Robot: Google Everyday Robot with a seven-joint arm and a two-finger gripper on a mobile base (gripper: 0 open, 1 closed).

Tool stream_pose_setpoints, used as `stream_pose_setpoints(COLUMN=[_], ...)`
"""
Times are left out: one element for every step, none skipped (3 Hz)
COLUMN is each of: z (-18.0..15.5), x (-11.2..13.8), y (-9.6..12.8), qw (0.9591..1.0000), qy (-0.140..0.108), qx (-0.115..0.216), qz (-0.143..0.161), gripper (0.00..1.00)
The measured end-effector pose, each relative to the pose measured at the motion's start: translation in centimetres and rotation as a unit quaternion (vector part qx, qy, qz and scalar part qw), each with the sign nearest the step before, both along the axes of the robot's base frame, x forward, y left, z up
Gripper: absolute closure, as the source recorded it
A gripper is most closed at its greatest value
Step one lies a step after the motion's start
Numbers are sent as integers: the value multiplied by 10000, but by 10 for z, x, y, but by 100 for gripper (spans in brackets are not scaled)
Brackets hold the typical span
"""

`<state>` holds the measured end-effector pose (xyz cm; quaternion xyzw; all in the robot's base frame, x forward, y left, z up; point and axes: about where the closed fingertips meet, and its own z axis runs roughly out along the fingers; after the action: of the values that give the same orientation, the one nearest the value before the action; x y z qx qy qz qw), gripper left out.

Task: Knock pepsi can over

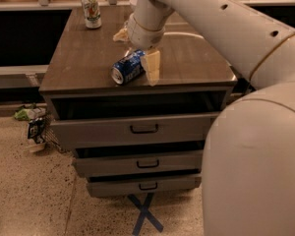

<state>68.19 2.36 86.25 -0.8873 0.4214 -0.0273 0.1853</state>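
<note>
The pepsi can (128, 68), dark blue with white lettering, lies on its side on the brown cabinet top (83, 63), near the front edge, with its silver end facing front-left. My gripper (136, 52) hangs just above and behind it. It is open, with one cream finger (152, 68) down at the can's right side and the other finger (120, 35) raised at the back left. The can rests on the top and is not clamped.
A white and green can (91, 10) stands upright at the cabinet's back left. The cabinet has three drawers (143, 129), all pulled out, the top one furthest. Litter (33, 122) lies on the floor at the left. Blue tape (145, 213) marks a cross on the floor.
</note>
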Motion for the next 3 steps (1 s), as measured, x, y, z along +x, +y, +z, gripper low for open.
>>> stream_pose_setpoints(z=[-1,-2,1], x=[-1,-2,-1], y=[-3,-7,-26], qw=[10000,9999,9986], qy=[46,92,223], qx=[36,77,299], qz=[-55,-116,-368], gripper=[0,0,0])
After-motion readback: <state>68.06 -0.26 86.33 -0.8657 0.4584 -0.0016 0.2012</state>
